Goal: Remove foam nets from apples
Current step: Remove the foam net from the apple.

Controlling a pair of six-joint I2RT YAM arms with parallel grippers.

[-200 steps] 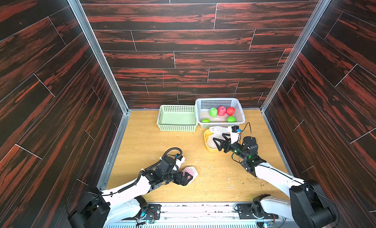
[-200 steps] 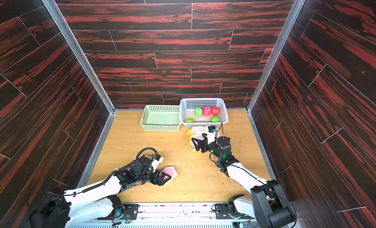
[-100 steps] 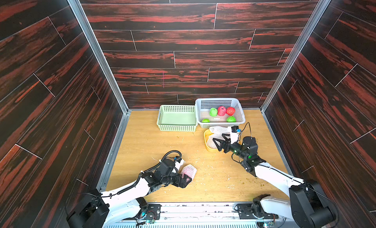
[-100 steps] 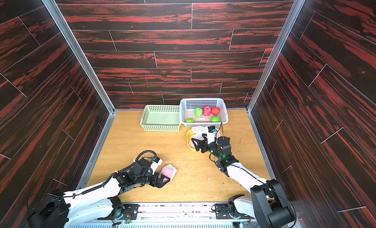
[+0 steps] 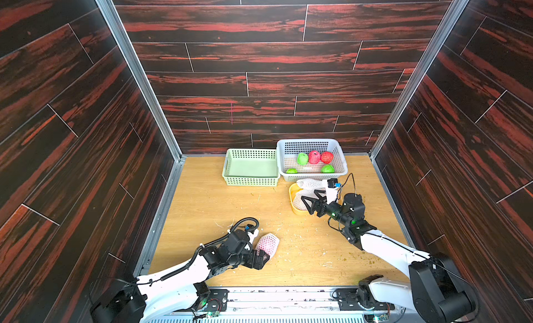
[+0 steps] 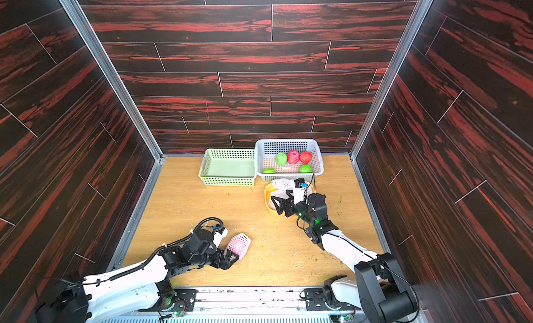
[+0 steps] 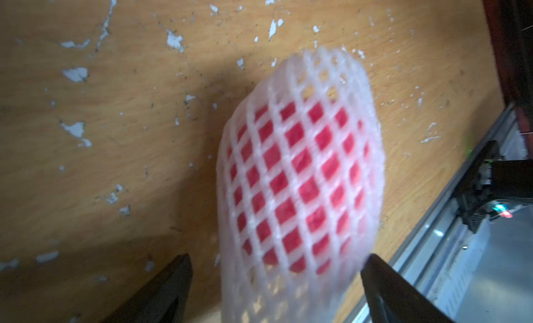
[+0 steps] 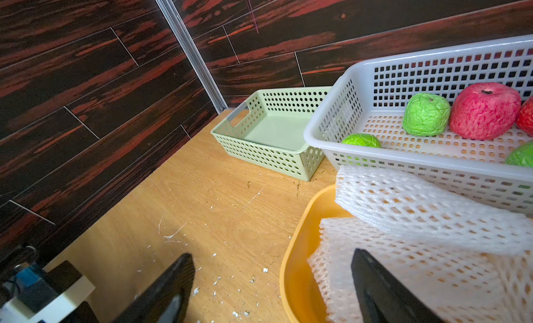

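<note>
Jaws of the left gripper stand wide apart, astride one end of a red apple lying in its white diamond-mesh foam net on the flake-strewn wooden tabletop. Right gripper, likewise spread and empty, hovers at a yellow tray heaped with limp empty nets. Beyond it, a perforated white basket holds five bare apples beside a pale green basket, within dark red-grained plank walls.
</note>
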